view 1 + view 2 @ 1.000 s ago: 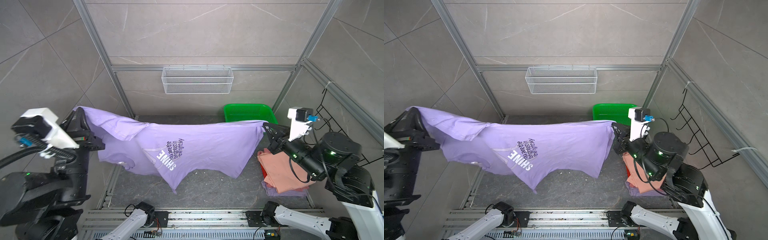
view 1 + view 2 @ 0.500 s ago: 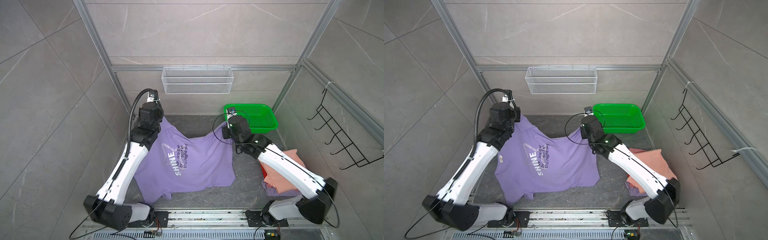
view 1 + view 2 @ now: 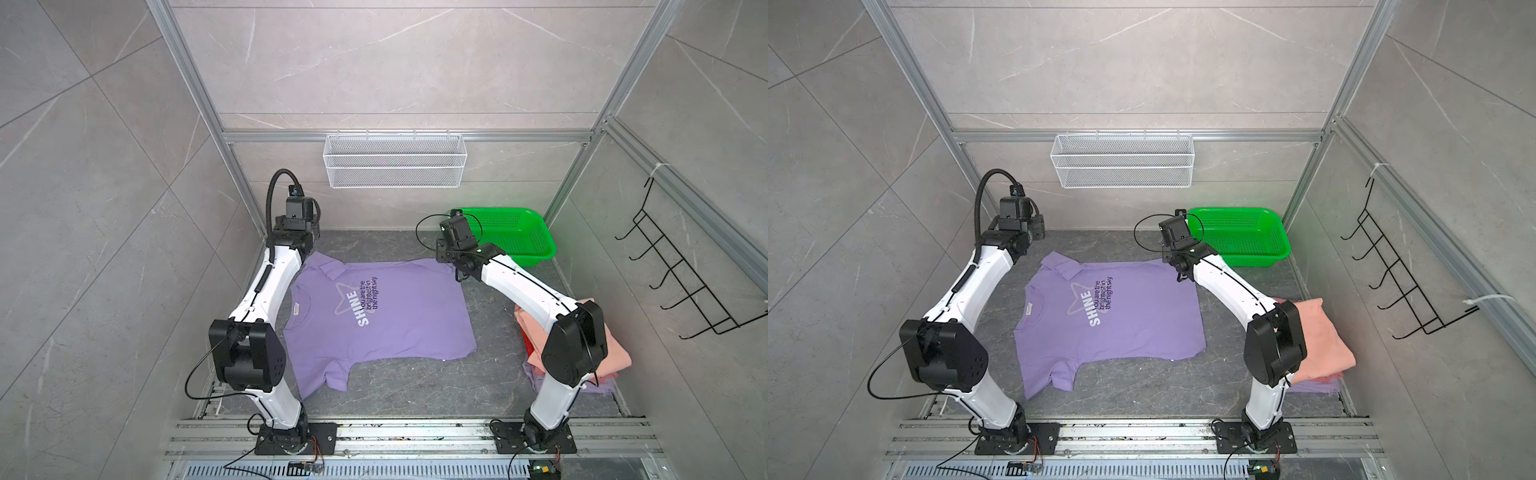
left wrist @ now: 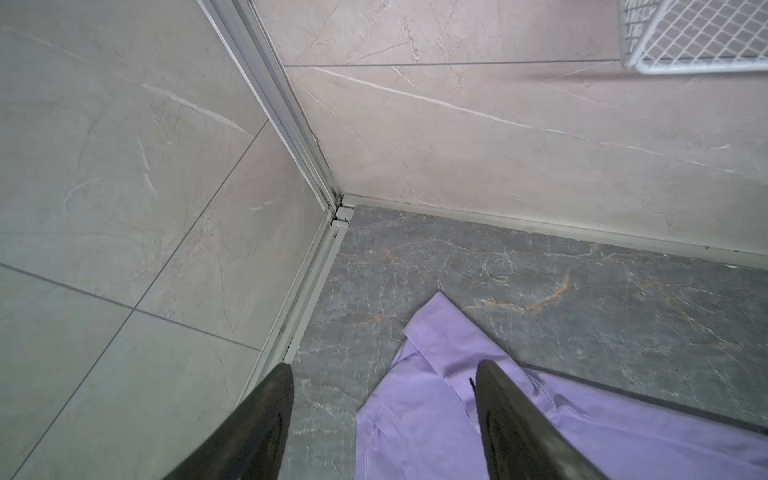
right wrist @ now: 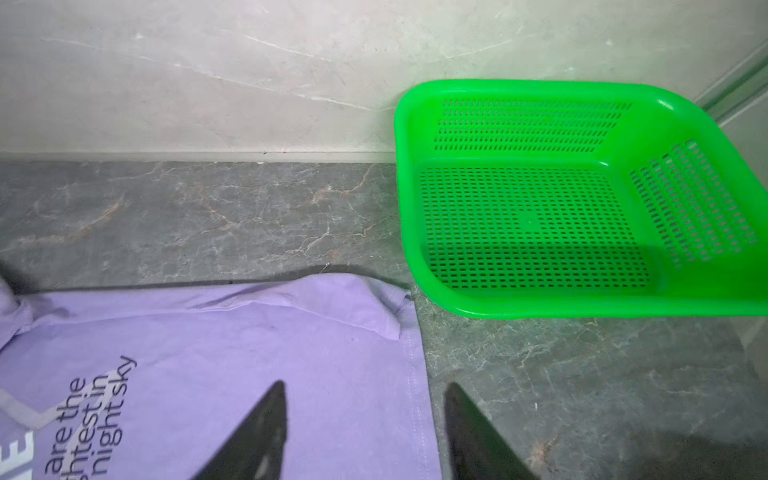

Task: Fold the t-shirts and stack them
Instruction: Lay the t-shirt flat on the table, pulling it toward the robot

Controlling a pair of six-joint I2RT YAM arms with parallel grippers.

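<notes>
A lavender t-shirt (image 3: 407, 324) (image 3: 1133, 328) with a white star and "SHINE" print lies spread flat on the grey floor in both top views. My left gripper (image 4: 384, 365) hovers open over its far left sleeve (image 4: 432, 399), with nothing between the fingers. My right gripper (image 5: 365, 386) (image 3: 458, 276) stands open astride the hem (image 5: 411, 374) near the far right corner, holding nothing. At the right a folded salmon pink t-shirt (image 3: 611, 353) (image 3: 1325, 336) lies on a folded lavender one (image 3: 1312, 388), partly hidden by the right arm.
A green mesh basket (image 3: 536, 249) (image 5: 582, 309) stands empty in the far right corner, close to the shirt's corner. A white wire basket (image 3: 395, 166) hangs on the back wall and a black hook rack (image 3: 685, 291) on the right wall. Aluminium rails (image 3: 415, 436) run along the front.
A second ago both shut grippers held the lavender shirt stretched in the air. It has since been lowered and laid flat, and both grippers have let go and opened.
</notes>
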